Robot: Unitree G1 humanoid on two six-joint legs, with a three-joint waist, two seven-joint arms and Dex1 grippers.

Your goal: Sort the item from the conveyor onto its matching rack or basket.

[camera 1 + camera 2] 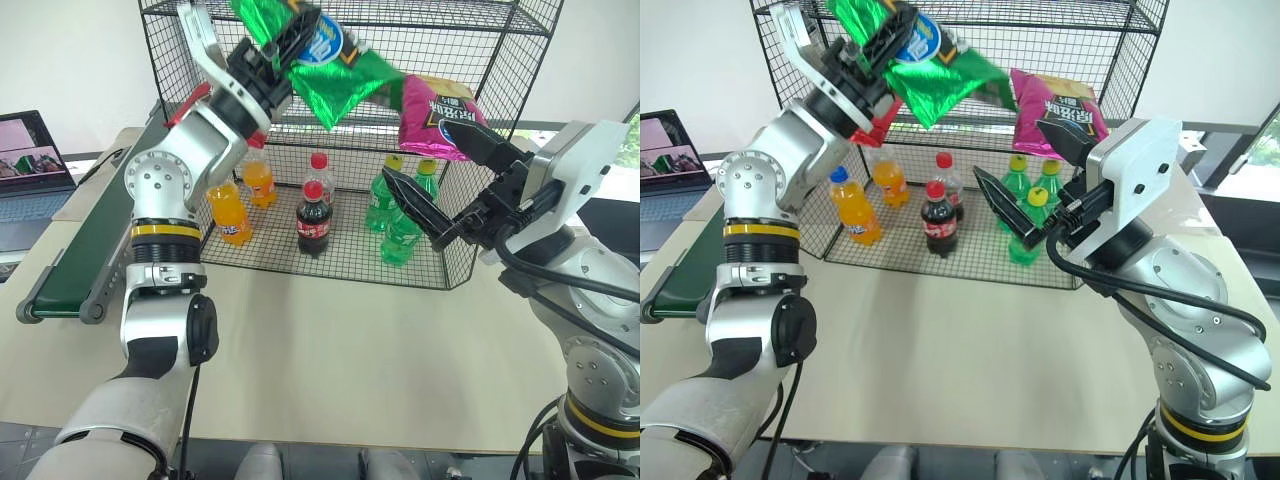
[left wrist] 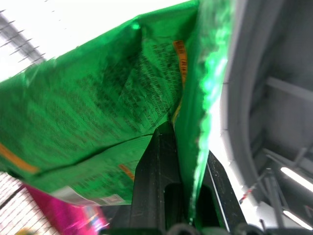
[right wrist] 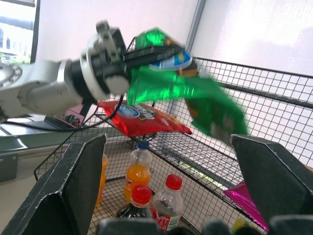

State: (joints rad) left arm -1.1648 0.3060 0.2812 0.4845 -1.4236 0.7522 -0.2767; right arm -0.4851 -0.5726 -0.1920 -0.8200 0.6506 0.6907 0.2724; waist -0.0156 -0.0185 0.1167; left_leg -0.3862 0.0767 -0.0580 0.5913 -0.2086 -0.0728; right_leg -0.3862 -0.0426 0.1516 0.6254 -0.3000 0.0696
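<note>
Standing at the far edge of the bench (image 1: pixel 330 350), the tall black wire-mesh rack (image 1: pixel 470 110) is the biggest thing here, with orange, cola and green bottles on its bottom tier and a pink chip bag (image 1: pixel 437 118) and a red chip bag (image 3: pixel 144 116) lying on the tier above. Along the bench's left side runs the conveyor (image 1: pixel 95 235) with its dark green belt, and a laptop (image 1: pixel 32 165) sits just beyond it at the far left corner. Raised in front of the rack's upper part, the left gripper (image 1: pixel 290 40) has its jaws clamped tight on the green chip bag (image 1: pixel 335 80), which hangs in the air near the pink bag, above the bottles and clear of the belt; the left wrist view shows the crinkled bag pinched between the two black fingers (image 2: pixel 164 171). Lower and to the right, the right gripper (image 1: pixel 440 185) has its jaws spread wide with nothing between them, pointing toward the green bottles (image 1: pixel 400 215)
</note>
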